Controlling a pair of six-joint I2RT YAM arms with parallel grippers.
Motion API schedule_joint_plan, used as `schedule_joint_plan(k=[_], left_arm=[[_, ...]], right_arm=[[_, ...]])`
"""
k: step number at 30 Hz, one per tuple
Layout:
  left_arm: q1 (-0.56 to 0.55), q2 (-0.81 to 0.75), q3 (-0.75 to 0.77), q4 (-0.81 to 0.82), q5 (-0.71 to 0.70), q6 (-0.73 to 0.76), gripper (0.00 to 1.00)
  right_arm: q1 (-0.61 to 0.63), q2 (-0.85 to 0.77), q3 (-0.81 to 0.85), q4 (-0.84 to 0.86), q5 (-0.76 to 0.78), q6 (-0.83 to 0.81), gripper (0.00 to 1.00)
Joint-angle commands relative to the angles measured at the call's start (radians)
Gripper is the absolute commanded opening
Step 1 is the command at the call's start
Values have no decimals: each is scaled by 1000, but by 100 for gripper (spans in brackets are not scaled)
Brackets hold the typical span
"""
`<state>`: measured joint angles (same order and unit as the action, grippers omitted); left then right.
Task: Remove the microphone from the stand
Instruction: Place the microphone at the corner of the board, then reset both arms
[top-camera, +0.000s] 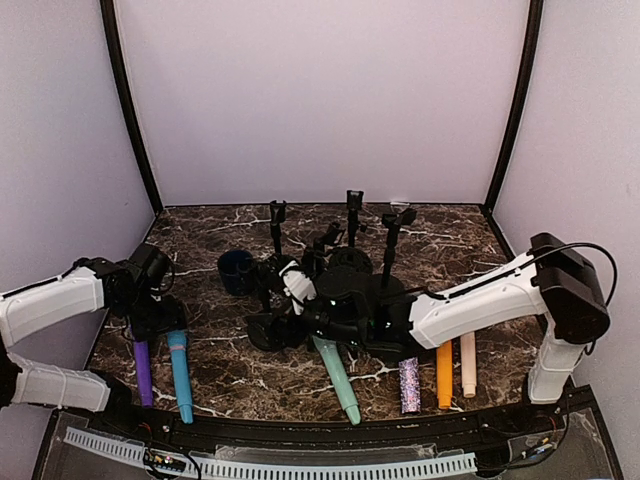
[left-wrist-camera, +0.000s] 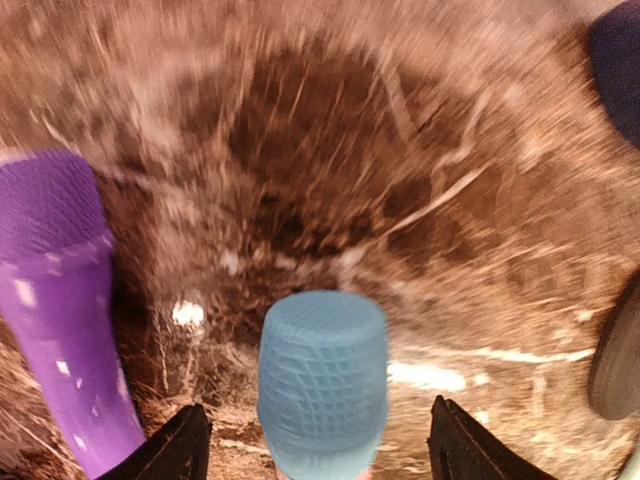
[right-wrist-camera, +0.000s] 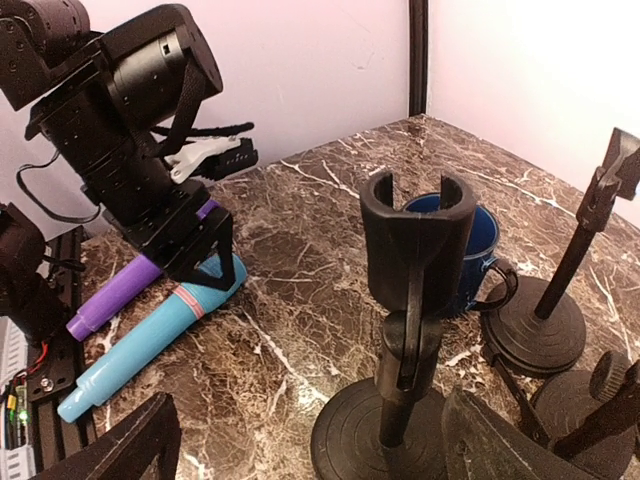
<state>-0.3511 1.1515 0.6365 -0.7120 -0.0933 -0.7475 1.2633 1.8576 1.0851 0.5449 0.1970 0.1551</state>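
A light blue microphone (top-camera: 180, 372) lies flat on the marble table beside a purple one (top-camera: 142, 372). My left gripper (left-wrist-camera: 322, 452) hangs open over its mesh head (left-wrist-camera: 322, 385); the fingers stand clear on both sides. In the right wrist view the left gripper (right-wrist-camera: 165, 215) straddles that blue microphone (right-wrist-camera: 150, 340). A black stand (right-wrist-camera: 412, 300) rises just ahead of my open right gripper (right-wrist-camera: 315, 445), its U-shaped clip empty. The right fingers flank the stand's round base (right-wrist-camera: 360, 440) without gripping it.
A dark blue mug (right-wrist-camera: 478, 250) sits behind the stand. More black stands (top-camera: 353, 215) rise at the back. A teal microphone (top-camera: 338, 378), a glittery one (top-camera: 409, 386), an orange one (top-camera: 444, 373) and a cream one (top-camera: 468, 363) lie near the front edge.
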Motion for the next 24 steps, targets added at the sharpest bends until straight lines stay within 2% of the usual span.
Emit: schedule_joint_plan(k=[1, 4, 7, 13, 18, 21, 24], left_arm=[[4, -126, 88, -57, -136, 40, 78], [4, -199, 140, -27, -201, 123, 78], [4, -276, 173, 68, -223, 213, 83], [5, -266, 247, 237, -225, 407, 91], [6, -189, 246, 456, -169, 538, 98], [26, -134, 207, 603, -143, 611, 99], [128, -66, 191, 733, -60, 597, 99]], right_arm=[[8, -129, -37, -29, -92, 20, 92], [6, -210, -35, -116, -124, 13, 94], [2, -299, -17, -225, -87, 13, 98], [-99, -467, 83, -530, 9, 59, 99], [-283, -549, 157, -753, 20, 107, 99], [-438, -573, 176, -852, 12, 135, 99], [-652, -589, 144, -892, -53, 158, 99]])
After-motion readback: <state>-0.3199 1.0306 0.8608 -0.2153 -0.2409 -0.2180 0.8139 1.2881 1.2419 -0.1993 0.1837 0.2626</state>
